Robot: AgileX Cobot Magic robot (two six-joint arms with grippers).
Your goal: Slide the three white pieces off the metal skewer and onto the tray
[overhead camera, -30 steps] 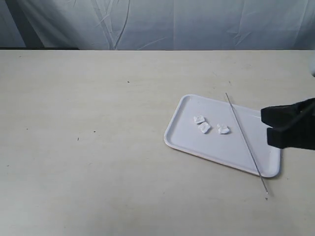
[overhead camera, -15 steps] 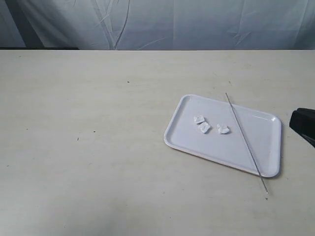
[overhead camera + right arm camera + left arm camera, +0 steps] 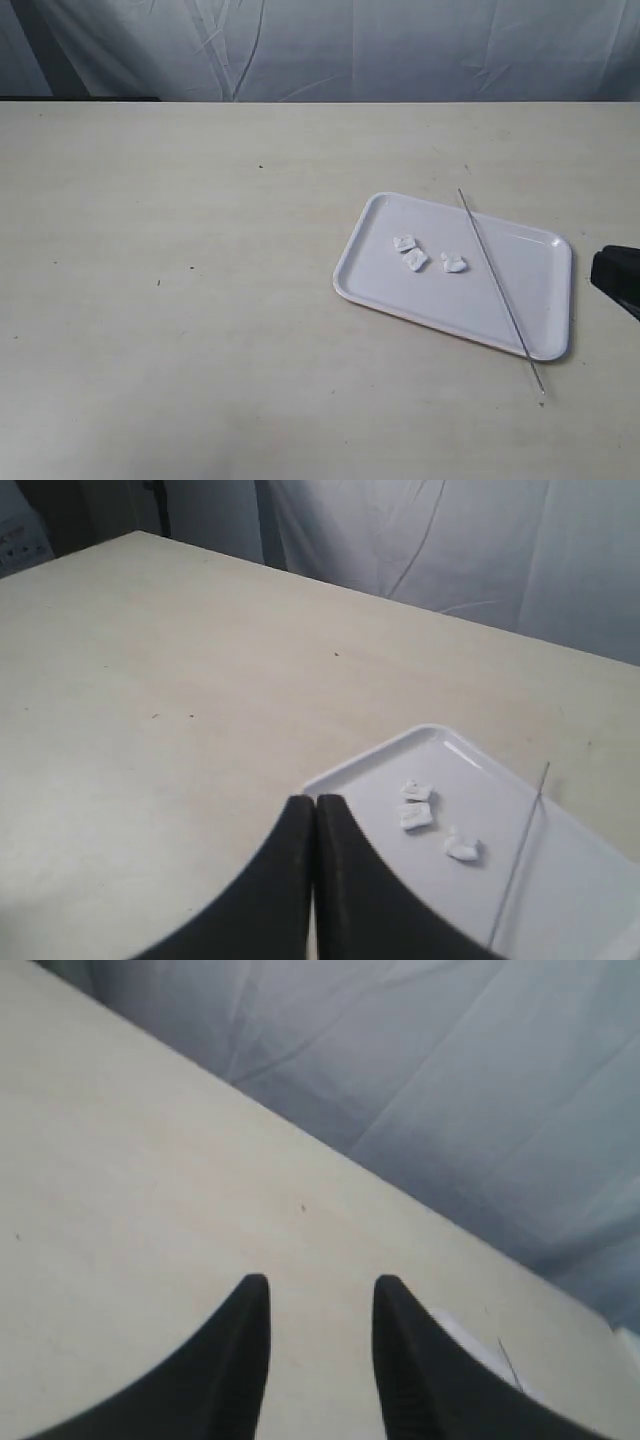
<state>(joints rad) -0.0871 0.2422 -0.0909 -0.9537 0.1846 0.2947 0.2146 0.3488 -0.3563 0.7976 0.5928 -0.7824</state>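
Observation:
Three white pieces (image 3: 426, 254) lie loose on the white tray (image 3: 380, 290), left of its middle; the right wrist view shows them (image 3: 432, 820) on the tray (image 3: 350, 770) too. The metal skewer (image 3: 497, 283) lies bare across the tray's right part, its tip past the near rim on the table, and appears again as a thin skewer (image 3: 520, 855). My right gripper (image 3: 316, 802) is shut and empty, seen only as a black tip (image 3: 618, 277) at the exterior view's right edge. My left gripper (image 3: 320, 1282) is open over bare table, holding nothing.
The tan table (image 3: 180, 250) stretches wide to the left of the tray. A grey-blue cloth backdrop (image 3: 330, 45) hangs behind the table's far edge.
The right gripper has drawn back to the right, away from the tray, until only its tip shows. The pieces, skewer and tray have stayed put.

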